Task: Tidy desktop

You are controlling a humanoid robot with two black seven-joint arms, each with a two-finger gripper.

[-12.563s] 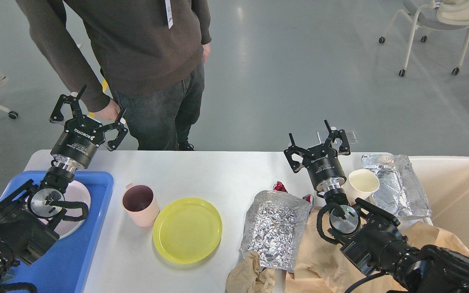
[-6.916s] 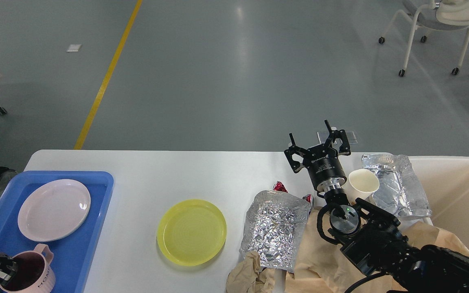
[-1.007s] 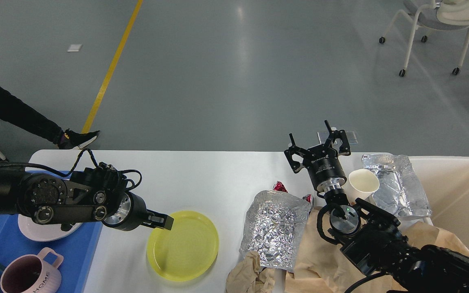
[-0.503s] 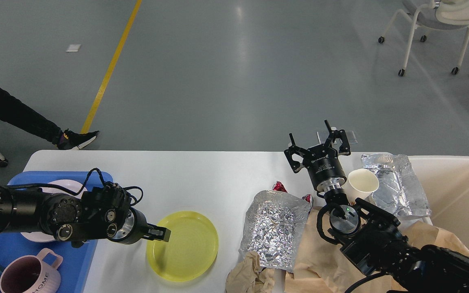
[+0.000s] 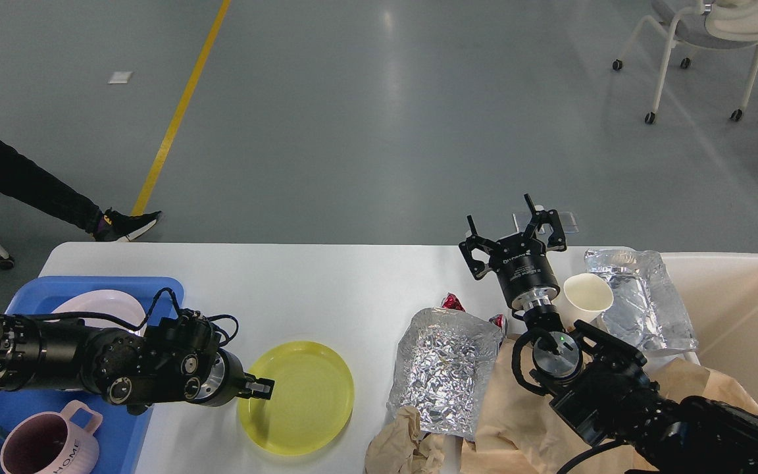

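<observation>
White desktop (image 5: 326,283) fills the near half of the view, rounded corners, matte; grey polished floor beyond with a yellow line (image 5: 178,112) running far-left, a wheeled chair (image 5: 701,39) far right, someone's leg and shoe (image 5: 43,187) at the left edge. Right side of the table is cluttered: foil bag (image 5: 445,368) lying flat, crumpled brown paper (image 5: 524,421) under and beside it, a red wrapper (image 5: 453,302) just behind the foil bag, second foil bag (image 5: 645,299) at the far right, paper cup (image 5: 586,296) touching it. Right gripper (image 5: 514,240) is raised just left of the cup, fingers spread wide, holding nothing. Left gripper (image 5: 262,388) lies low, pinched on the left rim of the yellow plate (image 5: 300,398), which sits mid-table. Blue tray (image 5: 56,421) at the near-left holds a pale pink plate (image 5: 99,303), partly hidden by the left arm, and a pink mug (image 5: 47,444) marked HOME. Beige bin (image 5: 741,309) at the right edge, crumpled brown paper spilling into its near part.
</observation>
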